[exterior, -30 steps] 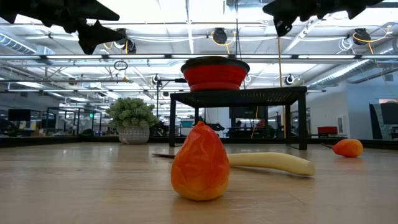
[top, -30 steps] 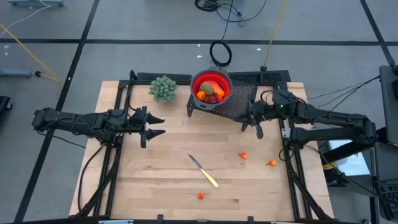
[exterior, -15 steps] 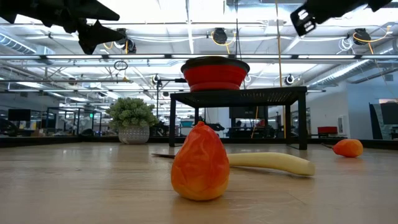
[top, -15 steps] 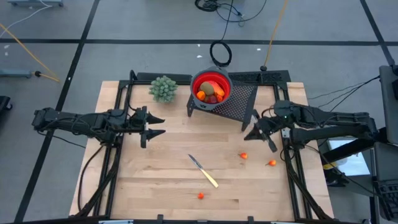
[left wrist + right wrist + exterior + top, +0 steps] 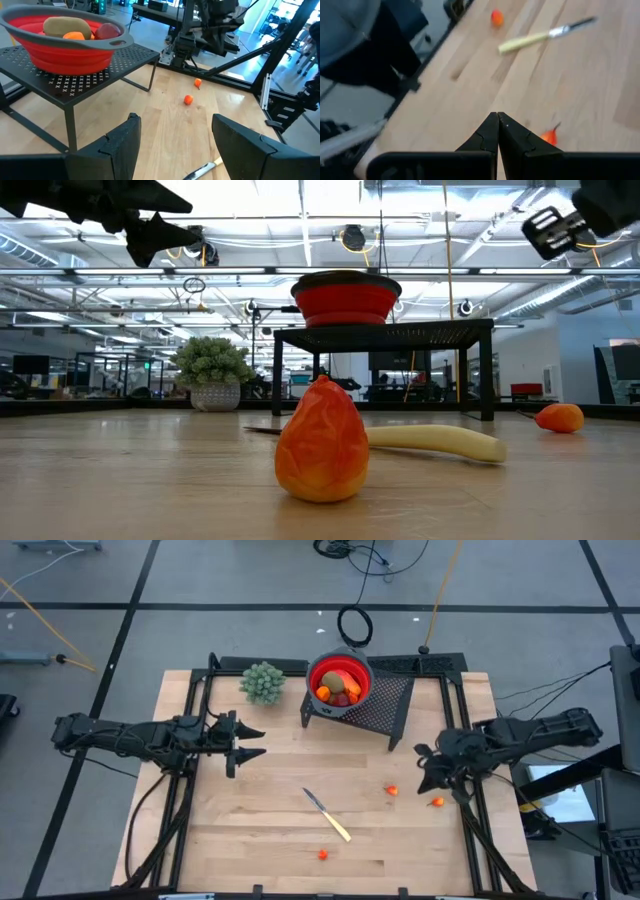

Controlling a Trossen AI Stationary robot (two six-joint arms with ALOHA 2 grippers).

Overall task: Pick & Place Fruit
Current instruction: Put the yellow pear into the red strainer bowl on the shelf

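Observation:
Several fruit pieces lie in the red bowl (image 5: 338,680), which stands on a black mesh stand (image 5: 385,700): a brown oval (image 5: 65,25), an orange one and a dark red one. Three tiny orange bits rest on the wood (image 5: 392,790), (image 5: 437,802), (image 5: 322,854). My right gripper (image 5: 424,780) hangs shut above the table's right part, tipped down, with the bit (image 5: 549,136) just beyond its fingertips (image 5: 490,131) and nothing held. My left gripper (image 5: 250,743) waits open at mid-left, above the table.
A knife with a pale handle (image 5: 328,814) lies mid-table between the bits. A small potted plant (image 5: 263,682) stands at the far left of the stand. Black frame rails (image 5: 470,810) run along the table's left and right edges.
My right gripper has swung from beside the stand's right leg toward the table's near and right edges, sinking a little and tipping its fingers downward toward the two orange bits. It has stayed shut. Nothing on the table has moved.

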